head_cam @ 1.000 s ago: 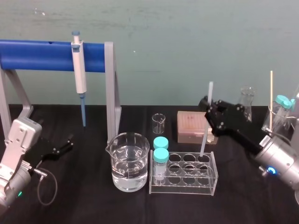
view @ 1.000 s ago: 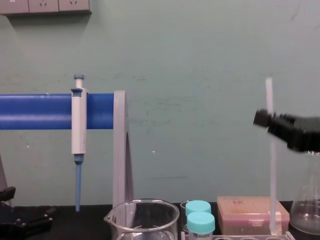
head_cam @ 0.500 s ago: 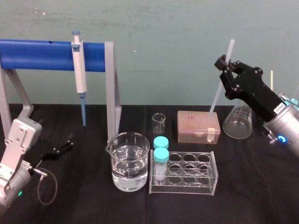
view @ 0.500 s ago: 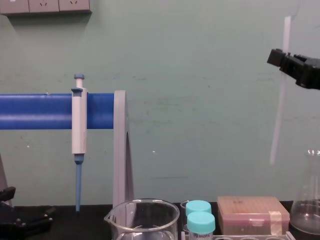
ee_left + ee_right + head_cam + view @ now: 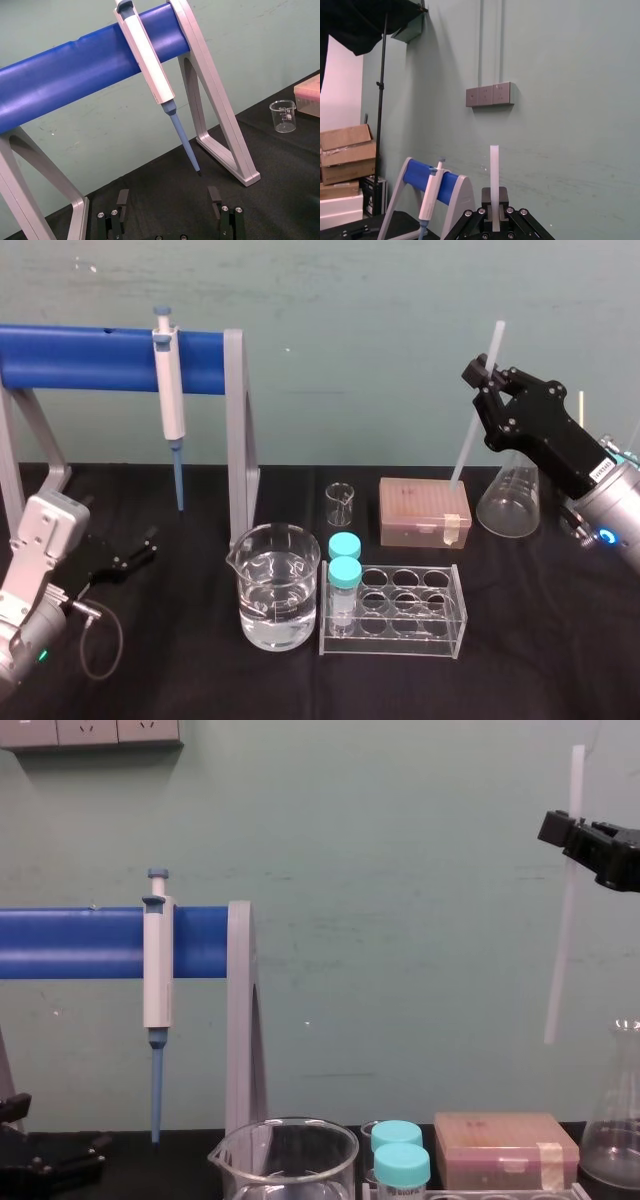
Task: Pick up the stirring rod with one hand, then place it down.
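The stirring rod [image 5: 468,440] is a thin white translucent stick, held high in the air and tilted a little, with its lower end above the pink box. My right gripper [image 5: 485,380] is shut on the rod near its upper end, at the right of the head view. In the chest view the rod [image 5: 561,940] hangs from the right gripper [image 5: 570,828] at the upper right. The right wrist view has the rod [image 5: 494,170] standing up between the fingers. My left gripper [image 5: 169,200] rests open and empty at the table's left [image 5: 135,552].
A blue-barred rack [image 5: 100,358] holds a pipette [image 5: 170,390] at the left. A beaker of water [image 5: 278,585], a clear tube rack [image 5: 395,612] with two capped vials, a small beaker [image 5: 340,503], a pink box [image 5: 424,510] and a conical flask [image 5: 510,502] stand on the black table.
My right gripper lifted the rod up out of the tube rack and carried it up and to the right. Over the last half second it barely moved. The left arm stayed still.
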{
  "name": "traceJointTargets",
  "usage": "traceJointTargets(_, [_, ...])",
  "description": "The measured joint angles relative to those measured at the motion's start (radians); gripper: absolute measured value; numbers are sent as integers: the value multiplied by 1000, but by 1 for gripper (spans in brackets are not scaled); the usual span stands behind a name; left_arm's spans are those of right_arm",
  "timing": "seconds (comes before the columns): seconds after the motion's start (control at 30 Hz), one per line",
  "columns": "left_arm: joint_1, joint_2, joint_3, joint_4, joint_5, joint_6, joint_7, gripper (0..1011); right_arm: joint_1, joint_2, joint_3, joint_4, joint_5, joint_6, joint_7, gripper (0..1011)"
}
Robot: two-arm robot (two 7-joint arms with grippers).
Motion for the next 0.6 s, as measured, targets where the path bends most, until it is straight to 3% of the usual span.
traceJointTargets(0.6, [0,0,0,0,0,0,0,1000,-14,4,0,-18,-7,9,-1,67])
